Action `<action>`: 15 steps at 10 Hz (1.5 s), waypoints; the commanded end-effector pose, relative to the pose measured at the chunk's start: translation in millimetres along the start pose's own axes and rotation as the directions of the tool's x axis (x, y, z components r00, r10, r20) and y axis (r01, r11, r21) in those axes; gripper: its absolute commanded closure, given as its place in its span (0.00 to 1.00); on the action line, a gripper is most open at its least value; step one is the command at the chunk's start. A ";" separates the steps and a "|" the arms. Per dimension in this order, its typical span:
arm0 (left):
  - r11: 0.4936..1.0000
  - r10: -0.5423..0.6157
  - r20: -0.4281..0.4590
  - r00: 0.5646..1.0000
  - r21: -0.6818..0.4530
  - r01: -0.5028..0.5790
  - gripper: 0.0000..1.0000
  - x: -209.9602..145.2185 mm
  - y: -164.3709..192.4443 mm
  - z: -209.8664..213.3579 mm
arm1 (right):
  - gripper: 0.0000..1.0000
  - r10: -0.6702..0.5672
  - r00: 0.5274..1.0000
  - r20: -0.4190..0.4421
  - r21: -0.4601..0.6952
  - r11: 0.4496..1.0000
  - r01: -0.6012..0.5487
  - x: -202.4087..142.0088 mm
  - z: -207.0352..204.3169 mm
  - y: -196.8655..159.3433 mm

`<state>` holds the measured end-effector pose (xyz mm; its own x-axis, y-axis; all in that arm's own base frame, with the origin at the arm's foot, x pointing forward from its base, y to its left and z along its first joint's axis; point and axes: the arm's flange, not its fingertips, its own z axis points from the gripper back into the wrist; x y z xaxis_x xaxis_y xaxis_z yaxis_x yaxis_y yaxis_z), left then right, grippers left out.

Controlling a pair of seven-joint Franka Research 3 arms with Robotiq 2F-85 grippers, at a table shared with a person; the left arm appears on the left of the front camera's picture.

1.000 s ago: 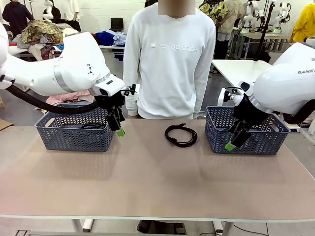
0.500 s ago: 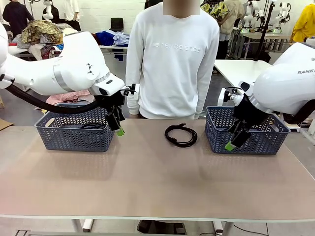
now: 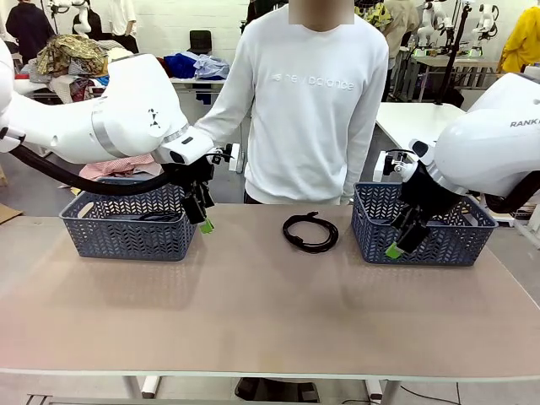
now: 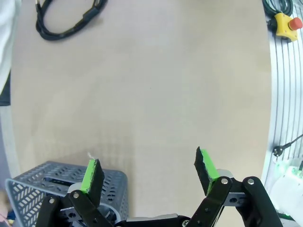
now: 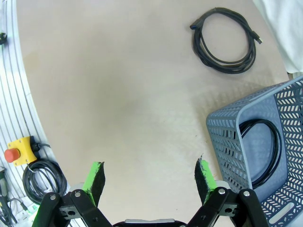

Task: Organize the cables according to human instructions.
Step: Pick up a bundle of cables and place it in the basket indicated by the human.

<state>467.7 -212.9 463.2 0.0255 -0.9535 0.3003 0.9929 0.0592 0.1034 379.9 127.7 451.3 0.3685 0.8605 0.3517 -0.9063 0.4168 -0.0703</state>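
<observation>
One coiled black cable lies on the table in front of the person, between the two baskets; the same cable appears in both wrist views. Another cable rests inside the right basket. A dark cable lies in the left basket. My left gripper hovers open and empty at the left basket's right end. My right gripper hangs open and empty at the right basket's left front corner.
A yellow emergency-stop box and a bundled cord sit on the metal rail along the table's near edge. The person's arm reaches out behind my left arm. Another white table stands behind at the right.
The person has shifted slightly toward picture right and swung one arm out toward the left basket side. Both grippers and the cable on the table have stayed put.
</observation>
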 end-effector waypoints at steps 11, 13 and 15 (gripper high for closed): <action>1.000 -0.019 0.000 1.000 -0.002 0.019 0.00 -3.9 1.4 1.1 | 0.00 -0.006 1.000 -0.004 -0.006 1.000 0.006 0.6 -1.0 1.4; 1.000 -0.001 0.000 1.000 0.000 0.001 0.00 0.0 0.0 0.0 | 0.00 -0.006 1.000 -0.004 -0.006 1.000 0.006 0.6 -1.0 1.4; 0.986 -0.156 -0.133 0.979 0.034 0.162 0.00 16.0 14.8 0.6 | 0.00 -0.006 1.000 -0.004 -0.006 1.000 0.006 0.6 -1.0 1.4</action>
<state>471.3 -219.8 466.1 -0.0482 -0.9722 0.2292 0.9893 -0.0149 0.1449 379.9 127.7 451.3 0.3683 0.8606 0.3517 -0.9063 0.4167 -0.0705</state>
